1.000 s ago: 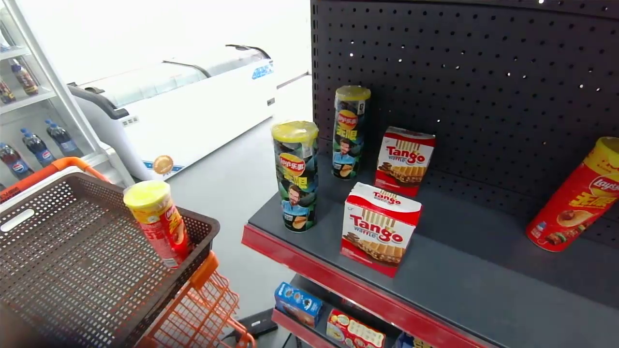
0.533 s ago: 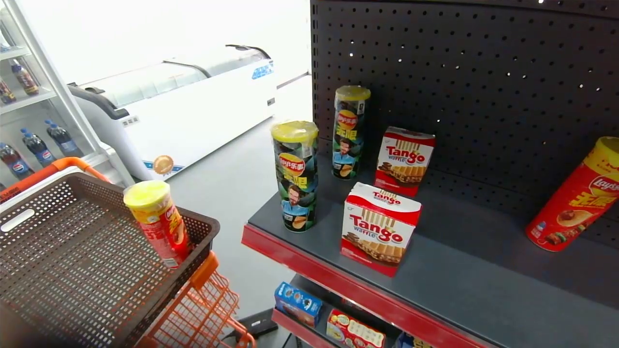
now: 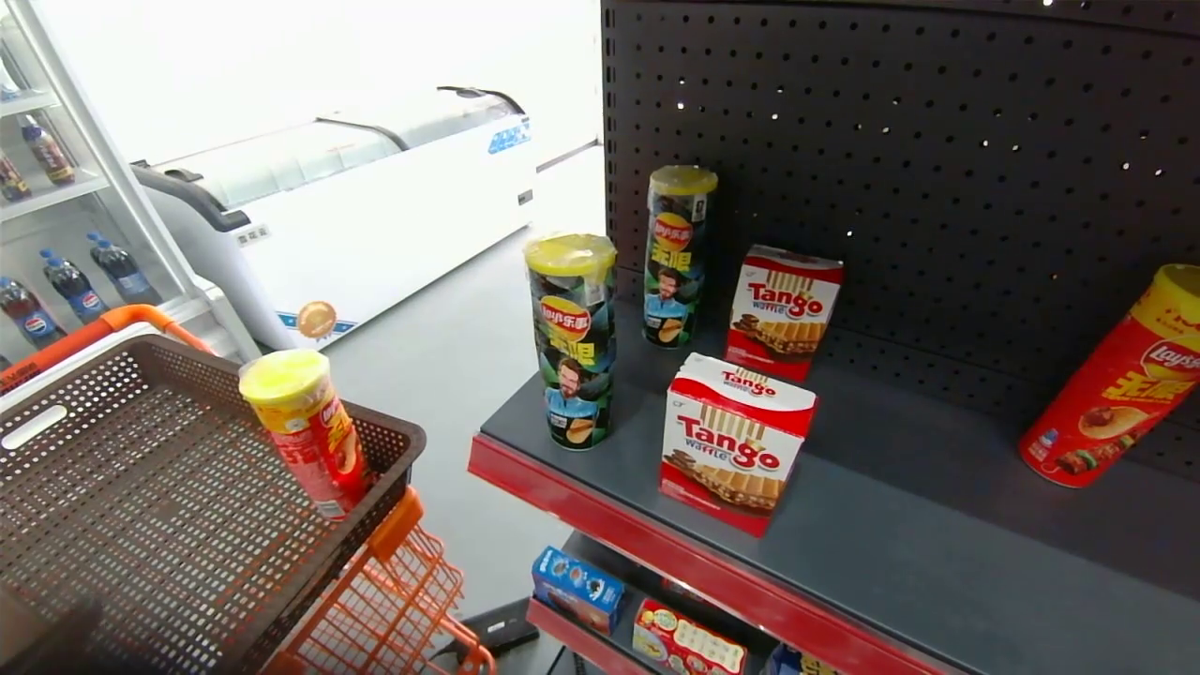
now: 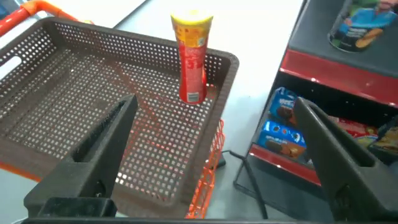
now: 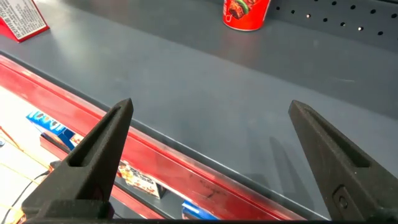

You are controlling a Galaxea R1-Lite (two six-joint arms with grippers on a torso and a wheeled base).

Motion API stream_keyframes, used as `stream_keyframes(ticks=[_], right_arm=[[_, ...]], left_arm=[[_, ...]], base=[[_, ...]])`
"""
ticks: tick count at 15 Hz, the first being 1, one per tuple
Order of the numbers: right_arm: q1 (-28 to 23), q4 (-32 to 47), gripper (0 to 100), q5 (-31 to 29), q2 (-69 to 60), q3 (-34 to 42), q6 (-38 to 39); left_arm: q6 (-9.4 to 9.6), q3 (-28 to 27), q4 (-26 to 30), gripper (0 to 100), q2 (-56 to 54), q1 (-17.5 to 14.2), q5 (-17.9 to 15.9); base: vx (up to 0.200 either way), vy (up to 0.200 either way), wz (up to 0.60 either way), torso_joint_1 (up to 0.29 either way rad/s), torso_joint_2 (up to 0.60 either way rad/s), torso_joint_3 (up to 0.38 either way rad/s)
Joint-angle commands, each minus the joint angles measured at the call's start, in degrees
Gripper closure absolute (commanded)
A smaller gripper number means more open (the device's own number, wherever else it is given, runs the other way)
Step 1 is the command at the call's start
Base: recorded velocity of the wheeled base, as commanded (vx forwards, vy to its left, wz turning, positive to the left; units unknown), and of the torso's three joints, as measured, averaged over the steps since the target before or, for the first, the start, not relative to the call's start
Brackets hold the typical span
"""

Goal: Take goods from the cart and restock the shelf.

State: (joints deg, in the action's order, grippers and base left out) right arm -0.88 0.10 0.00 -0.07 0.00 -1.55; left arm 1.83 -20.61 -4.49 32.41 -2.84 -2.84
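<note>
A red chip can with a yellow lid (image 3: 305, 429) (image 4: 191, 56) stands in the far right corner of the brown perforated basket (image 3: 122, 487) (image 4: 74, 118) on the orange cart (image 3: 384, 600). My left gripper (image 4: 214, 155) hangs open above and short of the basket, nothing between its fingers (image 4: 102, 146). My right gripper (image 5: 211, 155) is open over the grey shelf (image 5: 249, 81) (image 3: 937, 525), near its red front edge (image 5: 155, 162). On the shelf stand two dark chip cans (image 3: 572, 342) (image 3: 677, 255), two red and white wafer boxes (image 3: 736, 442) (image 3: 784, 311) and a red can (image 3: 1116, 380) (image 5: 244, 12) near the pegboard.
A black pegboard (image 3: 891, 141) backs the shelf. A lower shelf (image 3: 656, 637) (image 4: 323, 137) holds blue and red snack packs. A white chest freezer (image 3: 356, 206) and a drinks fridge (image 3: 56, 206) stand behind the cart. Grey floor (image 3: 450, 375) separates cart and shelf.
</note>
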Motion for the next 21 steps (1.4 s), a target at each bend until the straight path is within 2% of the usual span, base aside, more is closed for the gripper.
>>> stream_keyframes(ticks=[1, 3, 5, 6, 7, 9, 11, 12, 14, 16, 19, 21], right_arm=[[0.0, 0.0, 0, 0.0, 0.1, 0.0, 0.0], [0.0, 0.0, 0, 0.0, 0.1, 0.0, 0.0], [0.0, 0.0, 0, 0.0, 0.1, 0.0, 0.0], [0.0, 0.0, 0, 0.0, 0.1, 0.0, 0.0], [0.0, 0.0, 0, 0.0, 0.1, 0.0, 0.0], [0.0, 0.0, 0, 0.0, 0.1, 0.0, 0.0], [0.0, 0.0, 0, 0.0, 0.1, 0.0, 0.0], [0.0, 0.0, 0, 0.1, 0.1, 0.0, 0.0], [0.0, 0.0, 0, 0.0, 0.1, 0.0, 0.0], [0.0, 0.0, 0, 0.0, 0.1, 0.0, 0.0], [0.0, 0.0, 0, 0.0, 0.1, 0.0, 0.0], [0.0, 0.0, 0, 0.0, 0.1, 0.0, 0.0]], left_arm=[[3.8, -2.6, -7.8, 0, 19.2, -6.6, -2.3], [6.26, -1.0, -10.5, 0, 24.7, -6.5, -2.3], [6.35, 0.3, -16.3, 0, 31.4, -6.4, -2.3], [5.99, 1.7, -22.1, 0, 35.7, -6.7, -2.3], [5.82, 2.7, -25.6, 0, 38.2, -6.6, -2.3], [5.55, 6.2, -39.2, 0, 48.4, -6.5, -2.6], [3.18, 6.5, -47.4, 0, 55.4, -6.7, -3.9], [2.65, 5.6, -51.2, 0, 60.9, -7.2, -4.1], [2.48, 3.0, -54.0, 0, 66.0, -7.5, -4.7], [2.48, -1.9, -59.2, 0, 72.6, -7.5, -5.9], [2.57, -6.2, -62.3, 0, 78.0, -7.0, -5.8], [3.09, -7.2, -62.8, 0, 80.0, -6.7, -5.9]], base=[[0.0, 0.0, 0.0, 0.0, 0.0, 0.0], [0.0, 0.0, 0.0, 0.0, 0.0, 0.0], [0.0, 0.0, 0.0, 0.0, 0.0, 0.0], [0.0, 0.0, 0.0, 0.0, 0.0, 0.0], [0.0, 0.0, 0.0, 0.0, 0.0, 0.0], [0.0, 0.0, 0.0, 0.0, 0.0, 0.0], [0.0, 0.0, 0.0, 0.0, 0.0, 0.0], [0.0, 0.0, 0.0, 0.0, 0.0, 0.0], [0.0, 0.0, 0.0, 0.0, 0.0, 0.0], [0.0, 0.0, 0.0, 0.0, 0.0, 0.0], [0.0, 0.0, 0.0, 0.0, 0.0, 0.0], [0.0, 0.0, 0.0, 0.0, 0.0, 0.0]])
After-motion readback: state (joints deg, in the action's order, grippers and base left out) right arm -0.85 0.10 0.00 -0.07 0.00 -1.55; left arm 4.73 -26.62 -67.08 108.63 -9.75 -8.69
